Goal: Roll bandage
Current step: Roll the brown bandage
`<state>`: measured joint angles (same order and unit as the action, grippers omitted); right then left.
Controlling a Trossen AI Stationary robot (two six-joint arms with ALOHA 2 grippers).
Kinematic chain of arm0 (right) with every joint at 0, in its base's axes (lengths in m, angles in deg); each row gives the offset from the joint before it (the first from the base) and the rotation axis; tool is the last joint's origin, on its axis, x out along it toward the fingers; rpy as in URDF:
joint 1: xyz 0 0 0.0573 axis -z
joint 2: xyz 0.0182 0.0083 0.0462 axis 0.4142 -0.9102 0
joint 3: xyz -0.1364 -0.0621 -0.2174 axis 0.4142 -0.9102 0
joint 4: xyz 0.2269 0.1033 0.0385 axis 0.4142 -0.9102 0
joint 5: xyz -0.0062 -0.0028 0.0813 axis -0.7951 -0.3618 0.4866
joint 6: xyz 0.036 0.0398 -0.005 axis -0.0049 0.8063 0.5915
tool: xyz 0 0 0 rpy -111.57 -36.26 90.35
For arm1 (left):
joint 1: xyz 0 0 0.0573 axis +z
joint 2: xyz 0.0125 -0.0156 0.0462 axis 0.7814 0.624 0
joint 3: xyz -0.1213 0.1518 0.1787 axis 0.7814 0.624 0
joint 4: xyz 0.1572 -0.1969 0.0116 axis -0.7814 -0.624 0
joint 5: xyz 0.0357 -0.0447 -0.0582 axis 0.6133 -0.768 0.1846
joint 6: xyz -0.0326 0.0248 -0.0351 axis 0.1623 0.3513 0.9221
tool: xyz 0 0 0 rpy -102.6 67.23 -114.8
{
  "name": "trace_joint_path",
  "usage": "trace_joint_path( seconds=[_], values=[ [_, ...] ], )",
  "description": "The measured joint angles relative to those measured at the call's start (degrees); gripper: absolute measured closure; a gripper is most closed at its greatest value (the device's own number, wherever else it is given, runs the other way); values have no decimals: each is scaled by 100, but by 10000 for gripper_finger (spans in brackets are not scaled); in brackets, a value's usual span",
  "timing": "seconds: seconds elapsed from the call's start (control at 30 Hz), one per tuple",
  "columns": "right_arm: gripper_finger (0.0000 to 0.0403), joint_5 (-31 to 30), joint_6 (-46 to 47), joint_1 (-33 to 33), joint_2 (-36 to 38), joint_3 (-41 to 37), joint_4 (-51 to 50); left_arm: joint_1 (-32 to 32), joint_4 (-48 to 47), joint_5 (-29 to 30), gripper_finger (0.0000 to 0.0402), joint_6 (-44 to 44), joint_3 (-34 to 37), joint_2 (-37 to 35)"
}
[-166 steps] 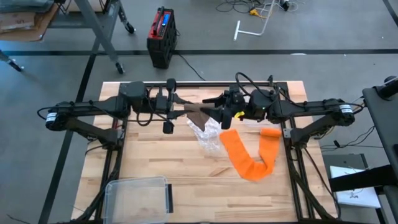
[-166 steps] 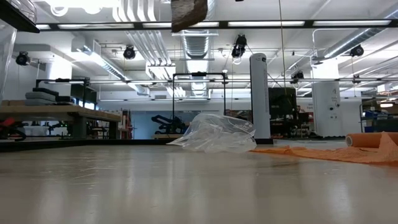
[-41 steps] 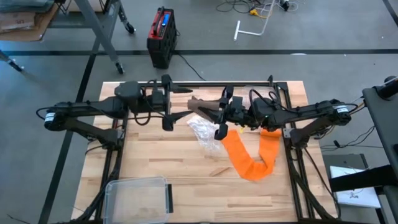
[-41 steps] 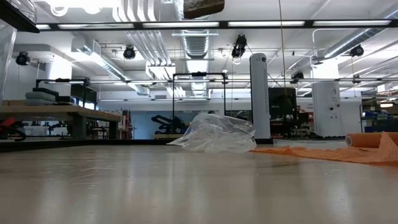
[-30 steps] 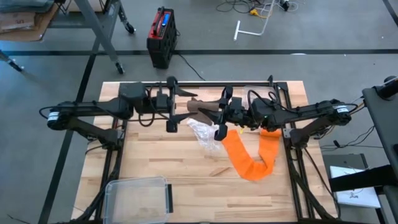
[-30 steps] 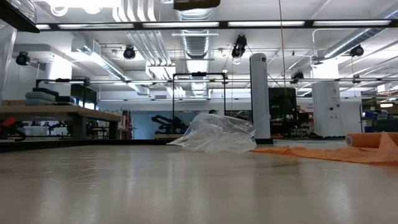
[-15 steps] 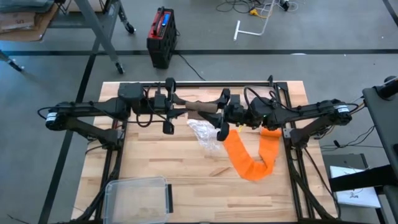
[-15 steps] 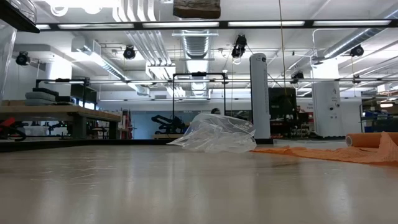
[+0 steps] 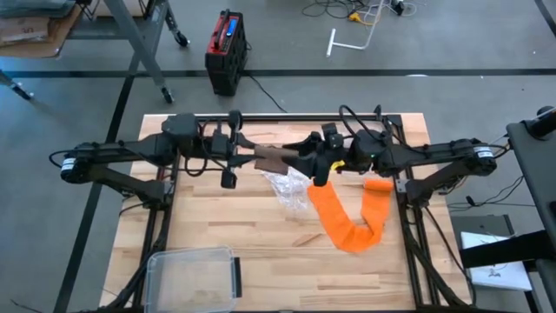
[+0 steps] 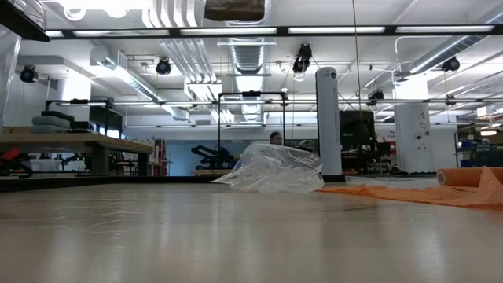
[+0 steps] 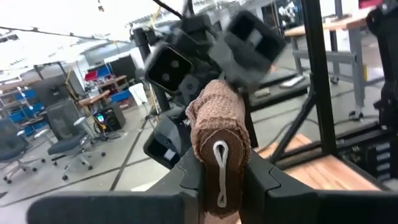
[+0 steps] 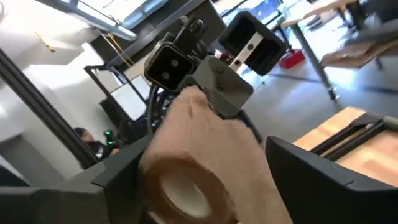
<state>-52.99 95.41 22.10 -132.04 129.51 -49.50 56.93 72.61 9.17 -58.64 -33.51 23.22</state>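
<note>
A brown bandage roll point(image 9: 273, 158) with a white core point(image 12: 186, 194) and a white cord loop hangs high above the table's far middle. Only its underside point(image 10: 234, 9) shows in the low view. My left gripper point(image 9: 258, 156) comes from the left and is shut on it. My right gripper point(image 9: 303, 162) faces it from the right, open, with its fingers point(image 12: 118, 175) wide on either side of the roll's right end. An orange bandage point(image 9: 347, 222) lies unrolled in a U on the table at the right, one end point(image 9: 378, 185) partly rolled. My left gripper pinches the roll's left end point(image 11: 219, 149) between its two fingers point(image 11: 191, 179), one on each side of the roll. The fingers come level from the table's left and lie along the roll. The roll sticks out level past the fingertips, lifted clear of the table.
A crumpled clear plastic bag point(image 9: 291, 191) lies on the table under the two grippers. A clear plastic box point(image 9: 193, 274) stands at the near left corner. The wooden tabletop point(image 9: 252, 235) is bare between them. A red and black case point(image 9: 226, 50) sits on the floor beyond.
My left gripper has shut on the brown roll and taken hold of it. My right gripper has opened, let the roll go and rolled about its own axis. The roll stays in the air between them.
</note>
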Motion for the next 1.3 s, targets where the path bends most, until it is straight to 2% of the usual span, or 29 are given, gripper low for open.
trace_joint_path(
  seconds=[0.2, 0.37, 0.5, 0.67, 0.83, 1.0, 1.17, 1.3],
  values=[
    [85, 131, 758, 86, -115, 0, 30, -2, -202, 0, 352, -417, 0, 42],
    [100, 115, 1159, 92, -217, 2, 178, -4, -252, 21, 352, -637, 0, 35],
    [140, 113, 1304, 92, -335, 0, 283, -4, -336, 135, 352, -1019, 0, 2],
    [214, 91, 1415, 94, -409, 0, 392, -12, -435, 466, 352, -1451, 0, 6],
    [277, -55, 772, 92, -409, 0, 418, -13, -428, 572, 344, -1223, 0, 2],
    [293, -170, -325, 90, -375, 0, 415, -5, -433, 666, 297, -222, 0, -21],
    [294, -292, -1480, 47, -352, 2, 417, 28, -598, 663, 217, 719, 0, -103],
    [300, -704, -2531, -109, -352, 2, 351, 35, -755, 642, 152, 1174, 2, -101]
  ],
)
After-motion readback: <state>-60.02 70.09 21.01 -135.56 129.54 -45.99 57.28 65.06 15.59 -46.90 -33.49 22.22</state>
